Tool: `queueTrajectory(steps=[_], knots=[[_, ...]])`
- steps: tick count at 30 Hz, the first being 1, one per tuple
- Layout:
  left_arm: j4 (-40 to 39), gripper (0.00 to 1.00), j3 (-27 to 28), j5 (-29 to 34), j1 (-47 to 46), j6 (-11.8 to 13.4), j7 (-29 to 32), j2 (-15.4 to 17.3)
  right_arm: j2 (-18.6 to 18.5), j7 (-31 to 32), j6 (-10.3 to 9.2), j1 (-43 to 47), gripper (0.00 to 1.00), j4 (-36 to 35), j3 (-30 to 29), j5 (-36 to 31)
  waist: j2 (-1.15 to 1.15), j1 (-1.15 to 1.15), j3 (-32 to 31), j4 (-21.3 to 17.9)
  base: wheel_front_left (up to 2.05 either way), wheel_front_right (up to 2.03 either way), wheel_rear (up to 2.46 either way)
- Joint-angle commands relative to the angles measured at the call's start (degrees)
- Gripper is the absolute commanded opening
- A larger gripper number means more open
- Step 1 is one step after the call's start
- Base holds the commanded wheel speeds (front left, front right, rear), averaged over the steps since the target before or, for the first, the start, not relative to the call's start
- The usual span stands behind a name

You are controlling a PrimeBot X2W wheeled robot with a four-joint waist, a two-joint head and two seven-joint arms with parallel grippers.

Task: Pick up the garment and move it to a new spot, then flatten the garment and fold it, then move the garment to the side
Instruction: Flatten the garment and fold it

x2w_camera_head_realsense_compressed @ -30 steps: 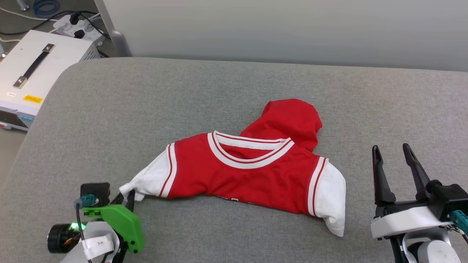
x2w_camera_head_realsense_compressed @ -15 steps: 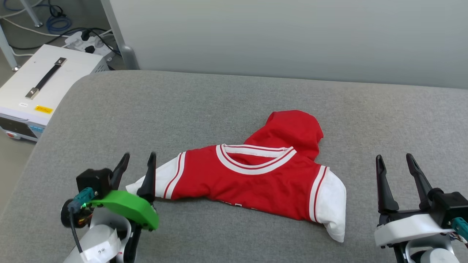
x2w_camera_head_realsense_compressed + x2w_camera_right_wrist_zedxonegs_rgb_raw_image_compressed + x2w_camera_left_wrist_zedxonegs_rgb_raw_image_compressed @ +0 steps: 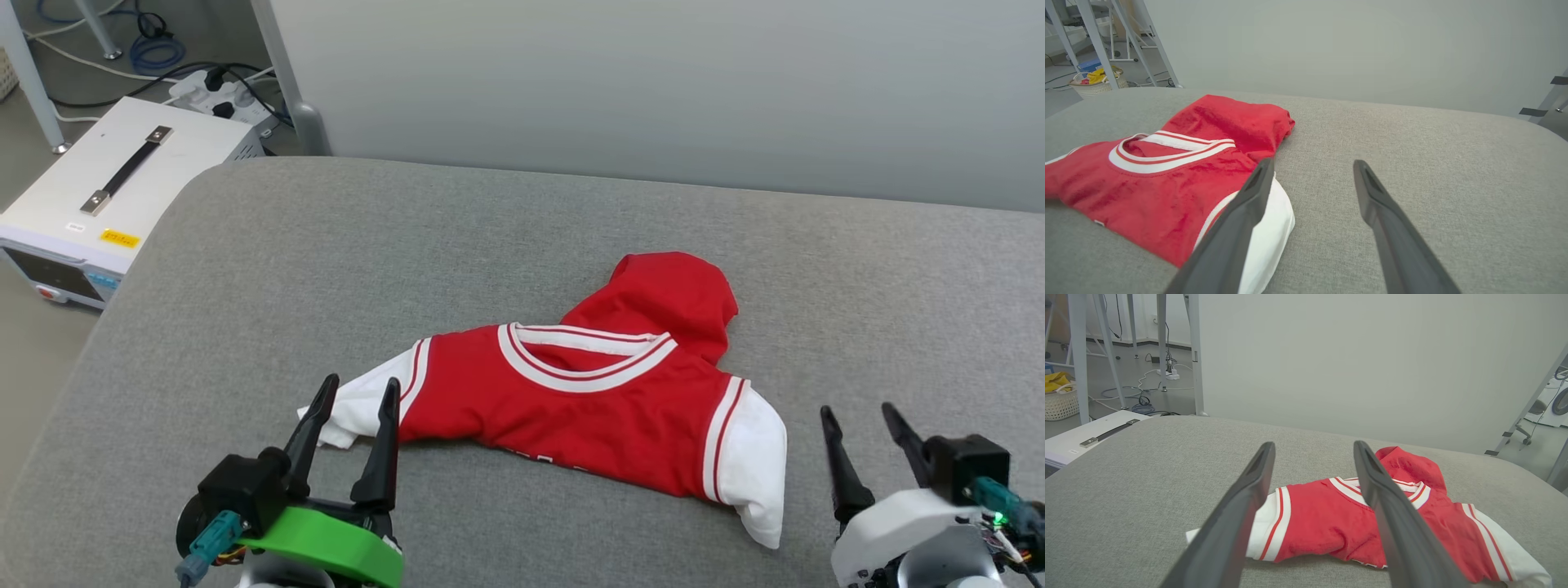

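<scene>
Garment position: the red jersey (image 3: 588, 408) lies on the grey cushion (image 3: 490, 245), right of centre and toward the near edge, with its striped collar (image 3: 584, 363) on the far side.
Lay: not flat. The lower body is bunched into a red hump (image 3: 669, 298) at the far right, behind the collar.
Long axis: left to right, sleeve to sleeve, with the right end slanting nearer.
Left gripper (image 3: 362, 381): jaws spread and holding nothing. The fingers point far, and the tip of the white left sleeve (image 3: 359, 408) is just past them.
Right gripper (image 3: 856, 408): jaws apart and empty. It sits right of the white right sleeve (image 3: 755, 469), with bare cushion between them.
Key relation: the jersey lies far and right of the left gripper, and left of the right gripper. We judge the left arm the nearer to cloth.
Next move, our judgement: each arm has a sleeve on its own side, and flattening means drawing the hump out.
Hidden: the lettering is tucked under the near fold, with only scraps showing, and the hem is lost in the hump. The left fingertips do not touch the sleeve but hover above it.
</scene>
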Motion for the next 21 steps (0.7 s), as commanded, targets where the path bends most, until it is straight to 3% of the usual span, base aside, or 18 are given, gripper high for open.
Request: queueTrajectory(steps=[1, 11, 15, 21], knots=[[0.3, 1.00, 0.5, 1.0, 0.4, -0.7, -0.3, -0.6, -0.6, 3.6, -0.04, -0.8, 1.00, 0.0, 0.0, 0.6, 0.00, 0.00, 0.3, 0.5, 0.00, 0.00, 0.00], [1.3, 1.00, 2.7, 4.6, -1.5, -3.8, -0.3, -4.3, -3.2, 32.2, -0.04, -5.9, 1.00, -1.3, 1.5, 4.6, 0.00, 0.00, 4.4, 3.6, 0.00, 0.00, 0.00], [1.6, 1.00, 3.3, 5.6, -2.4, -4.8, -0.3, -5.6, -3.4, 37.6, -0.04, -8.0, 1.00, 0.0, 2.0, 3.4, 0.00, 0.00, 6.4, 5.1, 0.00, 0.00, 0.00], [2.3, 1.00, 4.2, 6.7, -3.6, -6.0, -0.3, -7.0, -3.3, 40.5, -0.04, -9.0, 1.00, 4.2, 1.2, -0.3, 0.00, 0.00, 8.2, 7.3, 0.00, 0.00, 0.00]])
